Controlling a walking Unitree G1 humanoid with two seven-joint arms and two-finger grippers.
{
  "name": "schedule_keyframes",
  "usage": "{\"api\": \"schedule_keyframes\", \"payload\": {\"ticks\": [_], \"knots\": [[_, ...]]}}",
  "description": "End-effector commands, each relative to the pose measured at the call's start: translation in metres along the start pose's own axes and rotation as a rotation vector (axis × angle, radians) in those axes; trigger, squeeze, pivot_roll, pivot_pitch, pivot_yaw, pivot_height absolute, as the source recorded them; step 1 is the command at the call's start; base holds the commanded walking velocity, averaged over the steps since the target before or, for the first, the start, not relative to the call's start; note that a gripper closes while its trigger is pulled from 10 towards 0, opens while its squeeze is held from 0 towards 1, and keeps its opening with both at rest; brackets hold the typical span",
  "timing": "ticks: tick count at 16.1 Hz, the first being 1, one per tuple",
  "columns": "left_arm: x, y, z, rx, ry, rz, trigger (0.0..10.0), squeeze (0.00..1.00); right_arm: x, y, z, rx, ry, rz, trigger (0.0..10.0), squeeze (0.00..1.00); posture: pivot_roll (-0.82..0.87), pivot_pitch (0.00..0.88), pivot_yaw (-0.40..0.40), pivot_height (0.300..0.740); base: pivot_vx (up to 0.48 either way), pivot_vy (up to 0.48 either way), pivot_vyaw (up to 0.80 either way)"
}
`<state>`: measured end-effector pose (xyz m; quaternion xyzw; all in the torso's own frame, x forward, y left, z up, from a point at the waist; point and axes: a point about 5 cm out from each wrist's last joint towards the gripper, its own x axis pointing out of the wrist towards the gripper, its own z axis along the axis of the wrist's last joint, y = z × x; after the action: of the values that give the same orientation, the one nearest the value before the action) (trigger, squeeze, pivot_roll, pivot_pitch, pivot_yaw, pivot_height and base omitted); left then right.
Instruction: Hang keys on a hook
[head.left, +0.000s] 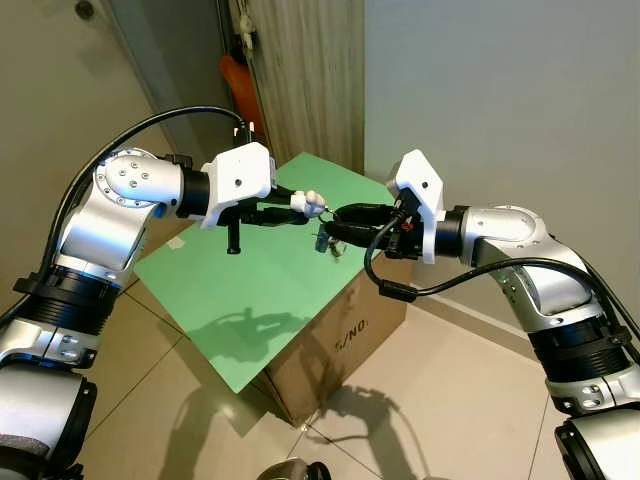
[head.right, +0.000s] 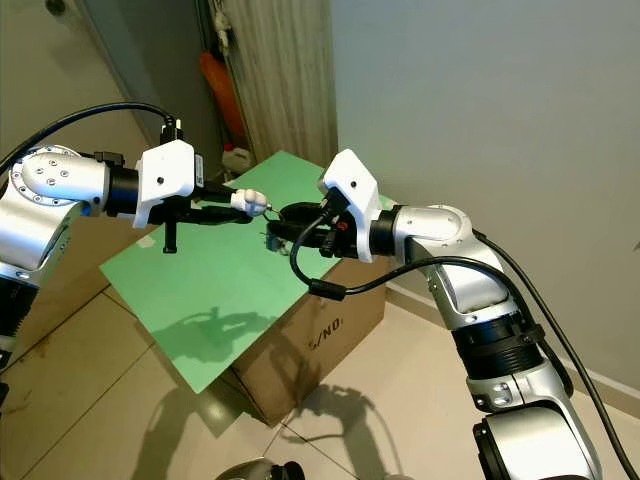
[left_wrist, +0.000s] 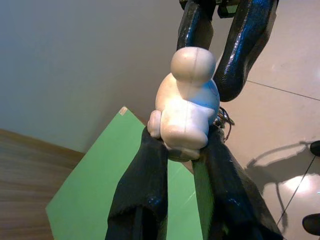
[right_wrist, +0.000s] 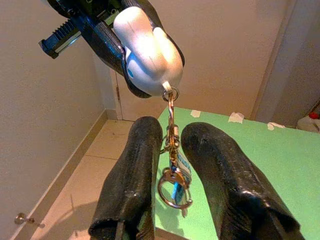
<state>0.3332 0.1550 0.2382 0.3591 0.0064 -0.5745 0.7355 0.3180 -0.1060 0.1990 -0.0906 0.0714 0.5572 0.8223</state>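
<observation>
one set of keys (right_wrist: 173, 182) hangs in mid-air between the robot's two grippers, above one green board (head.left: 250, 270) that lies on one brown cardboard box (head.left: 340, 345). the set is made of one white rounded figurine charm (head.left: 308, 204), a short metal chain and clasp below it, one round split ring and a small blue tag; individual keys cannot be made out. the left gripper (left_wrist: 182, 150) has its two black fingers clamped on the base of the white figurine, one finger on each side, so the charm sticks out past the fingertips. the right gripper (right_wrist: 172, 150) comes in from the opposite side, and the chain hangs down in the gap between its two black fingers; they sit close on either side of the chain, but whether they actually press on it cannot be told. in the head views the two grippers meet tip to tip over the far edge of the green board, with the ring and tag dangling just below the right gripper. the two silver arms reach in from either side, one black cable looping along each. the box carries printed black lettering on its side and stands on a pale tiled floor (head.left: 430, 400). behind it a plain pale wall (head.left: 500, 90) meets a flat wood-grain panel (head.left: 305, 70), with one orange object (head.left: 235, 85) beside the panel.
</observation>
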Motion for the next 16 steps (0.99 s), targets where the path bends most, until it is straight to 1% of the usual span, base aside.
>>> {"api": "schedule_keyframes", "payload": {"ticks": [1, 13, 15, 16], "knots": [[-0.0077, 0.0081, 0.0038, 0.012, 0.001, 0.031, 0.0, 0.0, 0.0016, -0.0001, 0.0086, -0.029, -0.024, 0.009, 0.0, 0.0, -0.22, 0.0, 0.15, 0.74, 0.0, 0.0, 0.0], [-0.0106, 0.0063, 0.0005, 0.003, 0.013, 0.048, 0.0, 0.0, 0.0016, -0.0002, 0.0101, -0.02, -0.052, -0.006, 0.0, 0.0, -0.22, 0.0, 0.151, 0.74, 0.0, 0.0, 0.0], [-0.0108, 0.0094, 0.0004, 0.004, 0.022, 0.085, 0.0, 0.0, 0.0017, 0.0002, 0.01, -0.018, -0.057, -0.001, 0.0, 0.0, -0.21, 0.0, 0.151, 0.74, 0.0, 0.0, 0.0], [-0.0113, 0.0105, -0.0009, 0.006, 0.04, 0.104, 8.2, 0.0, 0.0016, 0.0002, 0.0099, -0.017, -0.058, -0.001, 0.0, 0.0, -0.21, 0.0, 0.15, 0.74, 0.0, 0.0, 0.0]]}}
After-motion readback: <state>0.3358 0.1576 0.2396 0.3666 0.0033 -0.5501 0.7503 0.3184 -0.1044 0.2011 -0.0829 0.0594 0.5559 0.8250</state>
